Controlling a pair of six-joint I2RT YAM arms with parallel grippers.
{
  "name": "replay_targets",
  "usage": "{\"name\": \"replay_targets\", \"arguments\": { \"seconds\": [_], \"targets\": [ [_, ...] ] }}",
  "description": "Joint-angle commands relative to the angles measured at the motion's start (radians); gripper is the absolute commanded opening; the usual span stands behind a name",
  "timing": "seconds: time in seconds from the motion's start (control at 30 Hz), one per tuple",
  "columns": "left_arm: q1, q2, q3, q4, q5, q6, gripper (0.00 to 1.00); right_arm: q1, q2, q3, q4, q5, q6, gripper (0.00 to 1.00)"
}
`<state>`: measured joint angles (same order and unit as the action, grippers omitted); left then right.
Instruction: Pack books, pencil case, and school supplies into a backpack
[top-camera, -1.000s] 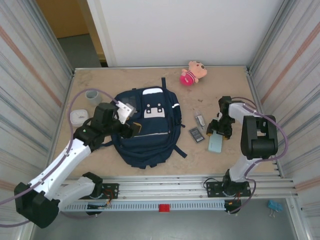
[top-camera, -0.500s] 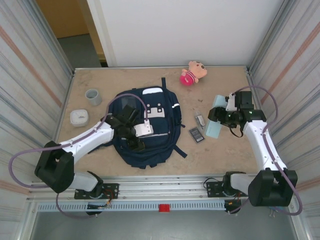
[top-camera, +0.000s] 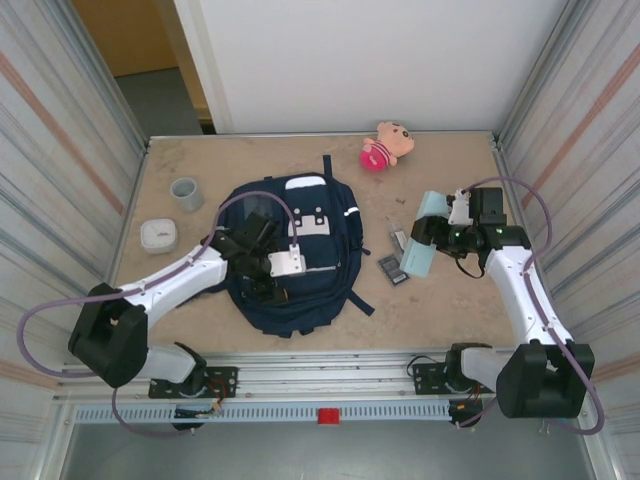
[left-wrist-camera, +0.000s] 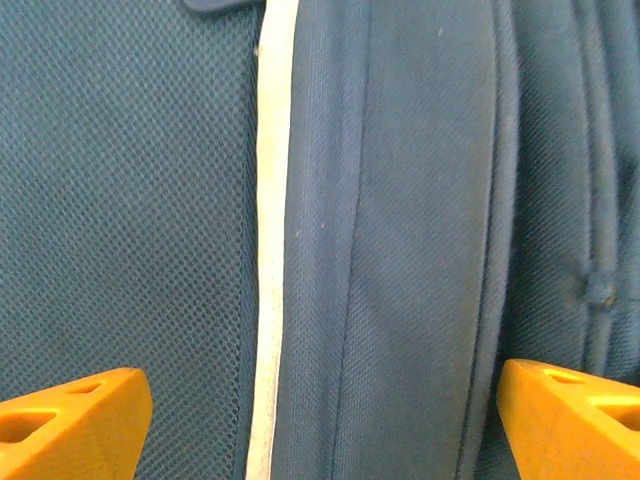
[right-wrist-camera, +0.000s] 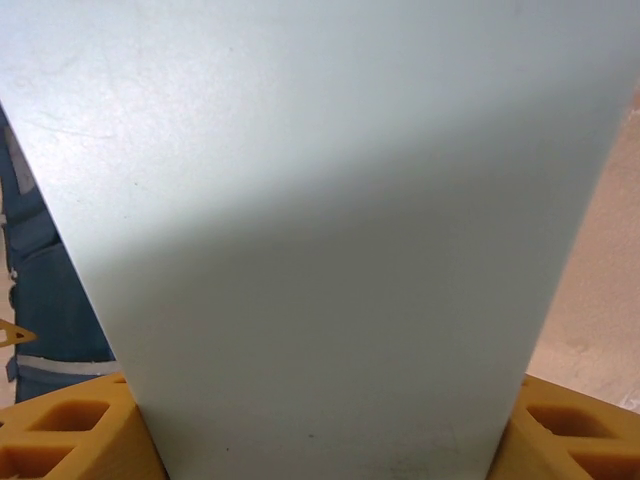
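**Pencil case held clear of the table, left jaws spread over the backpack**

The large dark navy fabric backpack (top-camera: 310, 290), marked with white patches and thin pale stripes, is laid flat in the middle of the pale speckled table (top-camera: 250, 160). The left gripper (top-camera: 272, 285) is set over the left half of the bag and pointed down at the cloth. In the left wrist view its two orange fingers (left-wrist-camera: 75, 420) are seen far apart at the lower corners, released, with nothing clasped between them. Beneath them, navy mesh and smooth navy fabric are crossed by one pale stripe.

The long, flat, pale teal pencil case (top-camera: 418, 260) is grasped by the right gripper (top-camera: 437, 232). It is held tilted above the table, to the right of the backpack and apart from it. In the right wrist view the case is seen clamped across its width between two orange fingers (right-wrist-camera: 60, 440), one at each lower corner.

A small dark rectangular calculator-like gadget with a grey panel (top-camera: 392, 268) is left on the table between the backpack and the held case. A slim clear-grey oblong item (top-camera: 400, 240) lies just behind it. A pink plush toy (top-camera: 385, 145) is placed near the far edge. A grey cup (top-camera: 186, 193) and a small white round dish (top-camera: 158, 234) are found to the left of the backpack, well apart from it
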<state>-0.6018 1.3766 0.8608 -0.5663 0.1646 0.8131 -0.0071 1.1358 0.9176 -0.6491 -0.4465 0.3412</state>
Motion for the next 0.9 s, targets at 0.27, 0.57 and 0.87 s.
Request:
{"name": "replay_targets", "arguments": {
  "seconds": [0.27, 0.57, 0.87],
  "targets": [
    [-0.019, -0.093, -0.031, 0.195, -0.161, -0.077, 0.54, 0.0, -0.065, -0.015, 0.05, -0.048, 0.048, 0.54],
    [-0.026, -0.24, 0.131, 0.133, -0.063, -0.426, 0.0, -0.002, -0.031, 0.037, -0.023, -0.248, 0.128, 0.54],
    [-0.031, -0.191, 0.184, 0.076, -0.012, -0.455, 0.35, 0.042, -0.052, 0.055, -0.183, -0.352, 0.163, 0.54]
  ]
}}
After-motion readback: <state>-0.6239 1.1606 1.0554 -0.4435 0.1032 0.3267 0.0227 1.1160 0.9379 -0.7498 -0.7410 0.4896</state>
